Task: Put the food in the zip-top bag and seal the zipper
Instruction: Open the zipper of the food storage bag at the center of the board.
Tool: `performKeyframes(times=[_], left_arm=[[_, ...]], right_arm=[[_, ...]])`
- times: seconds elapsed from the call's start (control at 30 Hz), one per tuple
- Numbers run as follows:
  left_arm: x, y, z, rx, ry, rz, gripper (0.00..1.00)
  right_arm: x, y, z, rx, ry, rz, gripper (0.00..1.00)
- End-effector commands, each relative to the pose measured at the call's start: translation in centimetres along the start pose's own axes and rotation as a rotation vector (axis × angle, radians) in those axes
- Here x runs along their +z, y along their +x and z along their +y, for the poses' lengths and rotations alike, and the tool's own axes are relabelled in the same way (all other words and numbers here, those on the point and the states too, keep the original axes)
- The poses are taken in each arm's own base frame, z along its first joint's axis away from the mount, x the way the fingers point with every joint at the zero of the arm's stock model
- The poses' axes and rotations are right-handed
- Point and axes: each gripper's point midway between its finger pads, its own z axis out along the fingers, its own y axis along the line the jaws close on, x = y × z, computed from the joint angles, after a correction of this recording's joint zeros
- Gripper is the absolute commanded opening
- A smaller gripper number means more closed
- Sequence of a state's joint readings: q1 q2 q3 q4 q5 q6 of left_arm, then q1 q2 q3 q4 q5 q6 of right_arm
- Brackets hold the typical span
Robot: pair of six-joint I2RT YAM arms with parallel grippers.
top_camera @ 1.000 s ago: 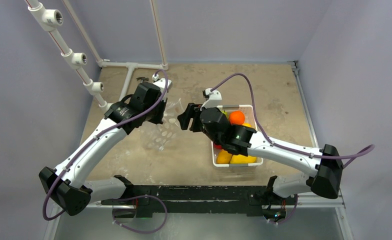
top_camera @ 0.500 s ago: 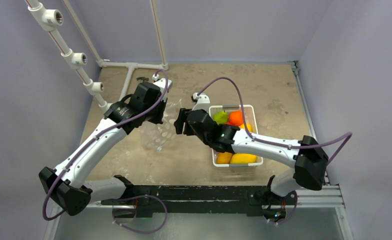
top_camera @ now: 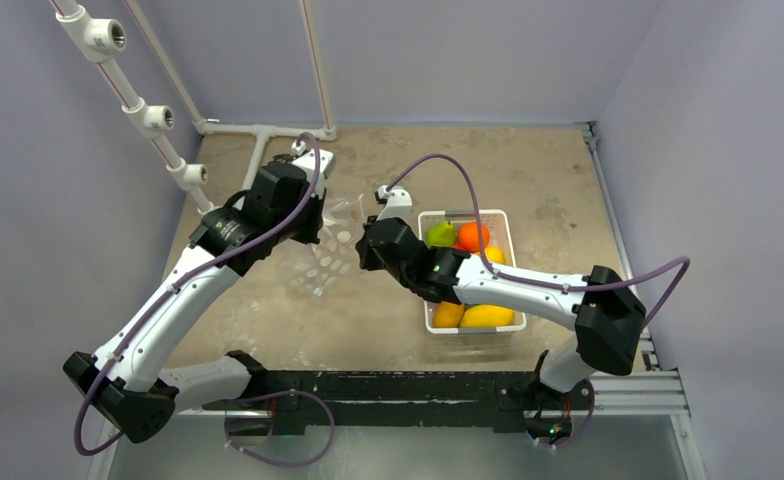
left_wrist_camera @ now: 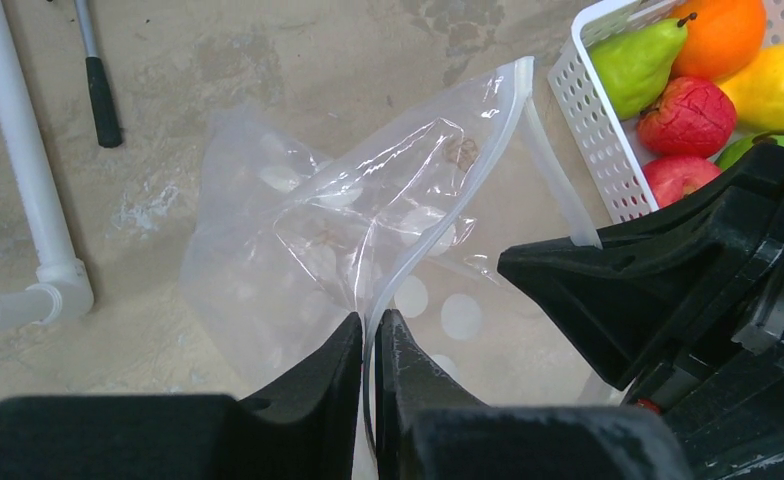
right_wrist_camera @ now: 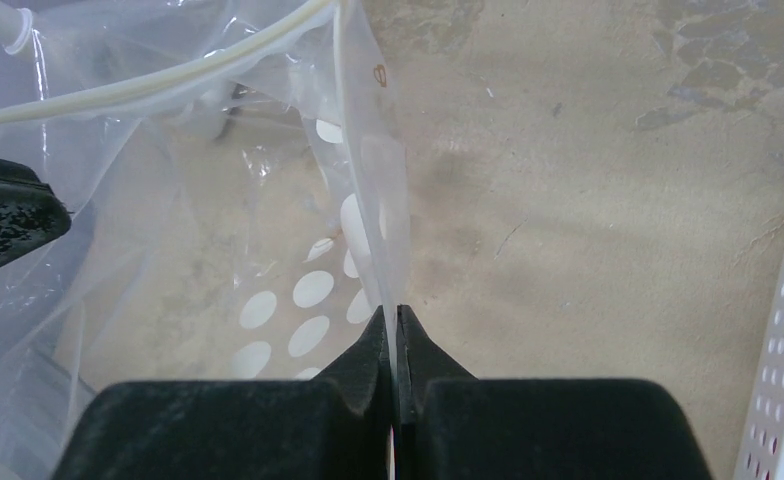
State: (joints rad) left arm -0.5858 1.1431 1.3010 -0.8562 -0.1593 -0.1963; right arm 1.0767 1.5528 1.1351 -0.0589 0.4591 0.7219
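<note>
The left end effector (left_wrist_camera: pixel 370 338) is pinched shut on the zipper (left_wrist_camera: pixel 488 150) strip of the zip-top bag (left_wrist_camera: pixel 298 220), which rises crumpled from the counter (top_camera: pixel 548 180) between the two arms. The right end effector (right_wrist_camera: pixel 396 335) is clamped narrow on the bag's opposite mouth edge, and the mouth hangs parted. The food (left_wrist_camera: pixel 683 115), with a pear (left_wrist_camera: pixel 638 60), an orange (left_wrist_camera: pixel 723 35) and a lemon (left_wrist_camera: pixel 778 85), lies in the white slotted basket (left_wrist_camera: pixel 593 135) just right of the bag.
</note>
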Motion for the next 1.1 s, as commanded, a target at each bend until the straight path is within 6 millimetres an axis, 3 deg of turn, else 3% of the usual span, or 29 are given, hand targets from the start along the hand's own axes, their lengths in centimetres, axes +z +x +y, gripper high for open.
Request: performKeyframes(times=[0.0, 0.13, 0.3, 0.9, 1.07], left_arm=[[-1.3, -2.3, 0.4, 0.006, -0.018, -0.089, 0.14], [-0.9, -1.6, 0.9, 0.007, -0.044, -0.064, 0.28], [-0.4, -0.5, 1.1, 0.000, -0.063, -0.026, 0.34], [-0.5, 1.0, 4.3, -0.049, -0.260, 0.000, 0.34], [-0.3, 2.2, 5.0, -0.039, -0.300, 0.030, 0.26]], right_arm=[[-1.0, -3.9, 1.6, 0.052, -0.037, -0.099, 0.00], [-1.1, -4.1, 1.8, 0.065, -0.045, -0.106, 0.00], [-0.9, -4.1, 2.1, 0.066, -0.051, -0.104, 0.00], [1.3, -4.5, 3.3, 0.069, -0.029, -0.112, 0.00], [1.8, -4.9, 3.4, 0.073, -0.016, -0.123, 0.00]])
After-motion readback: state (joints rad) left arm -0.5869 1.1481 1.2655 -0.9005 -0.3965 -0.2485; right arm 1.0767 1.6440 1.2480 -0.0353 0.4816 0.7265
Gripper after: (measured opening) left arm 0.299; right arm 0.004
